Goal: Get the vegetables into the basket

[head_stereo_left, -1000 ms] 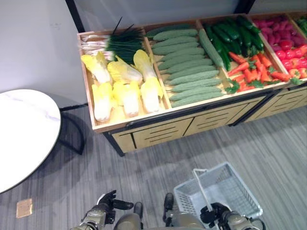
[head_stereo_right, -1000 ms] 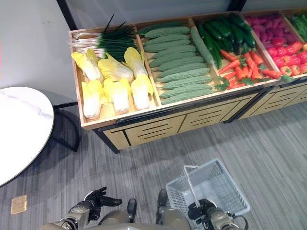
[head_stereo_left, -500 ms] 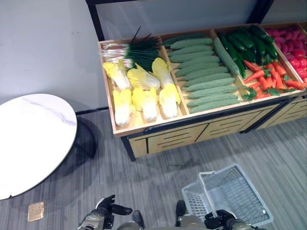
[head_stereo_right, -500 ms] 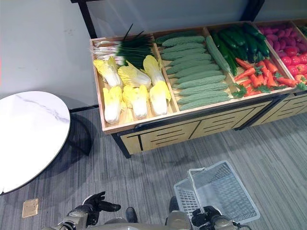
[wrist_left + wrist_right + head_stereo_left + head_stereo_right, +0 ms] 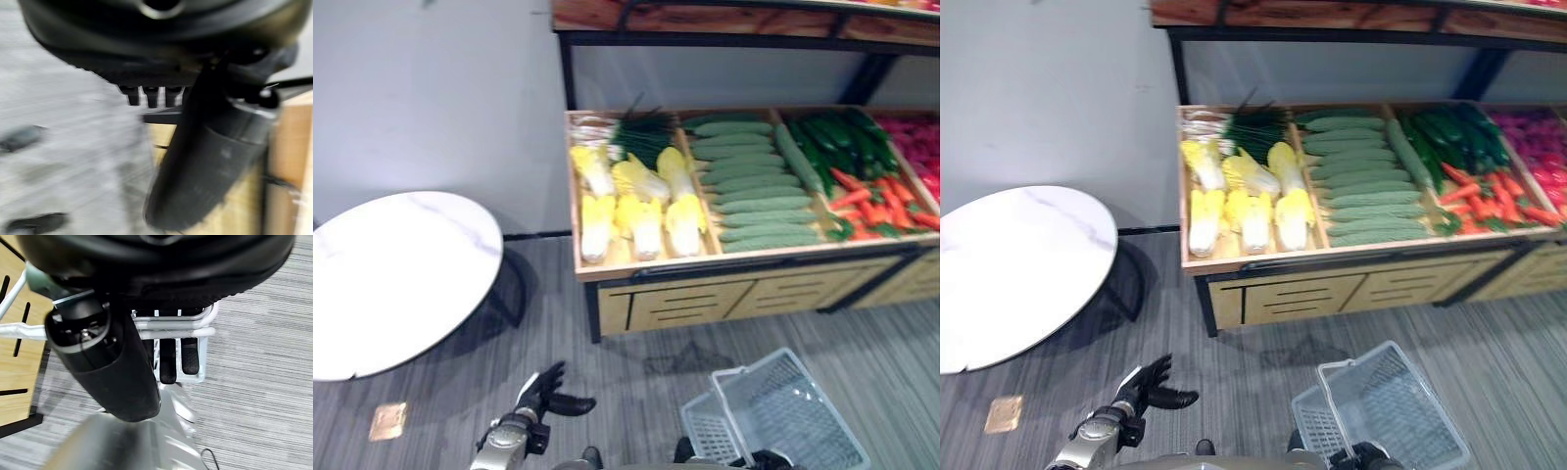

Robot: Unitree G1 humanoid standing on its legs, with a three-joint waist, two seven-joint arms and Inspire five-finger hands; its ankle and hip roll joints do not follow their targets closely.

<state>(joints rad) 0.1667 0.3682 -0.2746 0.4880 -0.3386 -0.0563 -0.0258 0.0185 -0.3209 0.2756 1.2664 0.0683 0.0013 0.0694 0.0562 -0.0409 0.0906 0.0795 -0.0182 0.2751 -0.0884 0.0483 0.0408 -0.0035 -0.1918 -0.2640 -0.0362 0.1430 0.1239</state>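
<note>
A wooden produce stall (image 5: 705, 294) holds yellow cabbages (image 5: 636, 201), pale green bitter gourds (image 5: 749, 191), spring onions (image 5: 636, 132), dark cucumbers (image 5: 842, 137) and carrots (image 5: 881, 201). A pale grey mesh basket (image 5: 788, 416) hangs low in front of the stall, with nothing in it. My right hand (image 5: 112, 372) is shut on the basket's white handle (image 5: 171, 325), its fingers (image 5: 168, 363) curled over the bar. My left hand (image 5: 548, 397) hovers over the floor, left of the basket and well short of the stall, fingers spread and holding nothing.
A round white marble-look table (image 5: 391, 274) on dark legs stands at the left, close to the stall's left end. A small tan patch (image 5: 388, 419) lies on the grey striped floor. A dark-framed shelf (image 5: 744, 20) runs above the stall.
The whole picture has shifted: the camera has turned up and left, so the stall sits further right. The left hand shows higher. The basket stays in the right hand.
</note>
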